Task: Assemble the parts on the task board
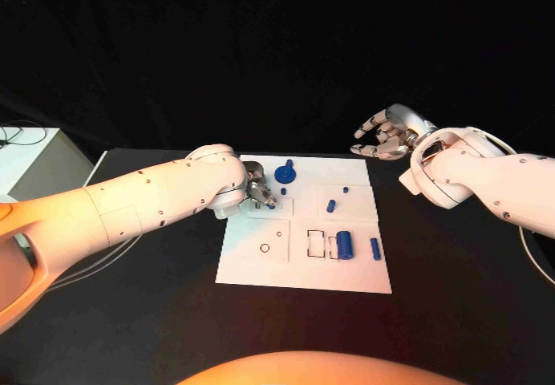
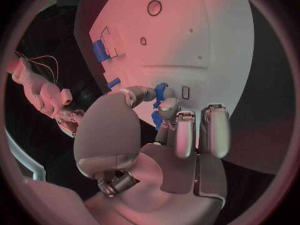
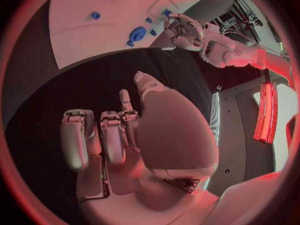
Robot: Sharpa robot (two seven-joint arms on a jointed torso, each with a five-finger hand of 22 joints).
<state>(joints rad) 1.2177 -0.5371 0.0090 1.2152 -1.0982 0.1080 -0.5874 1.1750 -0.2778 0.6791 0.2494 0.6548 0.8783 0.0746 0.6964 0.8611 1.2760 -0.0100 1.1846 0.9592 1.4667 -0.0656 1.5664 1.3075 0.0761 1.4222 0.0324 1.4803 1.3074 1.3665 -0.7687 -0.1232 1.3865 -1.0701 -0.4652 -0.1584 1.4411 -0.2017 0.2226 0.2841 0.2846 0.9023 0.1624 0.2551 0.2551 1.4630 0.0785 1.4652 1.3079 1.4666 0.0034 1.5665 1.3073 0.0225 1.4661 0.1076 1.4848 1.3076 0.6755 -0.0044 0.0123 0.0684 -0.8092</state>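
Observation:
The white task board point(image 1: 303, 269) lies mid-table. My left hand point(image 1: 259, 191) hovers over its far left part and pinches a small blue part point(image 1: 285, 192) between thumb and a finger; the left wrist view shows that part point(image 2: 161, 90) at the fingertips point(image 2: 169, 106), above a square plate with a slot point(image 2: 185, 91). A round blue part point(image 1: 285, 172) lies just beyond the hand. Two small blue pieces point(image 1: 345, 190) point(image 1: 331, 206), a blue cylinder point(image 1: 343, 244) and a blue bar point(image 1: 376, 249) sit on the board's right half. My right hand point(image 1: 387, 133) hangs off the board's far right corner, fingers apart, holding nothing.
Two round holes point(image 1: 279, 234) point(image 1: 266, 248) mark the board's near left square. A white box point(image 1: 34, 164) with cables stands at the table's far left. Bare black table point(image 1: 463, 305) surrounds the board on both sides and at the front.

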